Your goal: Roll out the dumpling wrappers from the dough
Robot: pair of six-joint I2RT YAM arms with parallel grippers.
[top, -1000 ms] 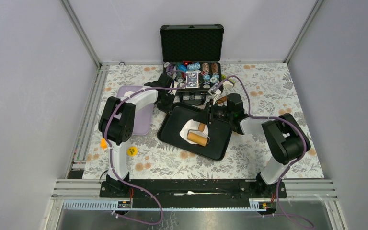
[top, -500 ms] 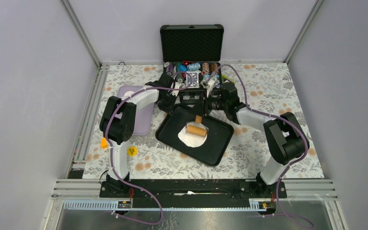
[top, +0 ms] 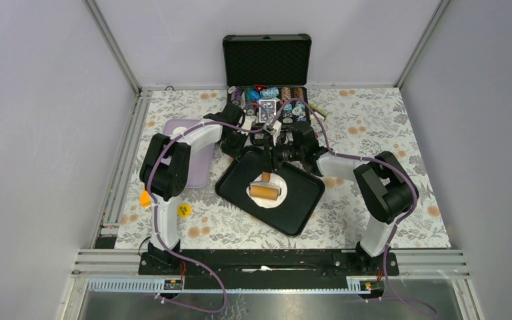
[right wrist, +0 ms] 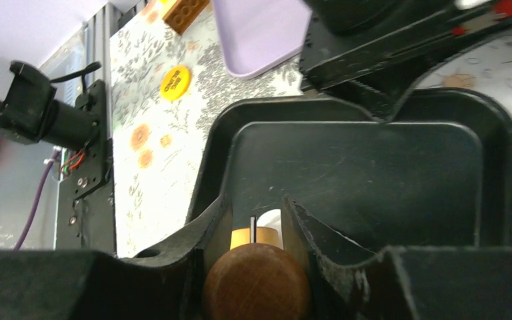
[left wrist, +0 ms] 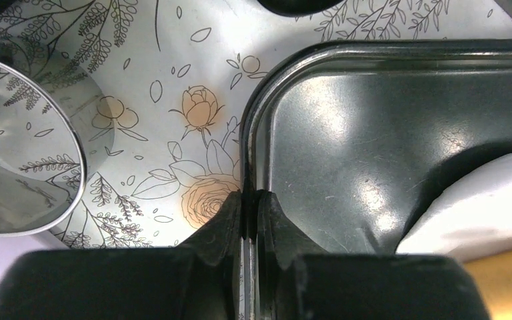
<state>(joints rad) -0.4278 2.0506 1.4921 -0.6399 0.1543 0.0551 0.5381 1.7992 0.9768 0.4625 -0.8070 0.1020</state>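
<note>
Dough [top: 267, 203]: a flat, roughly round white sheet, mid black tray [top: 301, 193], on the floral counter [top: 373, 127].

Roller [top: 265, 191]: a small handled one. Its barrel rests on the dough with the long axis running left-right and a touch skewed. The handle runs off at a right angle towards the far rim.

Right jaws: clamped on the wooden handle knob [right wrist: 257, 283]. In the right wrist view the barrel and a sliver of dough lie straight ahead, past the knob.

Left jaws: pressed together on the tray's rim at its far-left corner, pinning it. The dough's edge lies off to one side across bare tray floor, well apart from them.

Steel ring cutter [left wrist: 27, 200]: on the counter just outside that corner, untouched.

Key relation: the dough lies on the near side of the right jaws, in line with the handle. The next stroke should therefore run along that line, across the barrel's axis. The right arm [top: 347, 163] is the working one; the left arm [top: 193, 137] only braces.

Judgement: flattening in progress, no cutting of this dough yet. A round white wrapper lies on the purple tray at the left.
</note>
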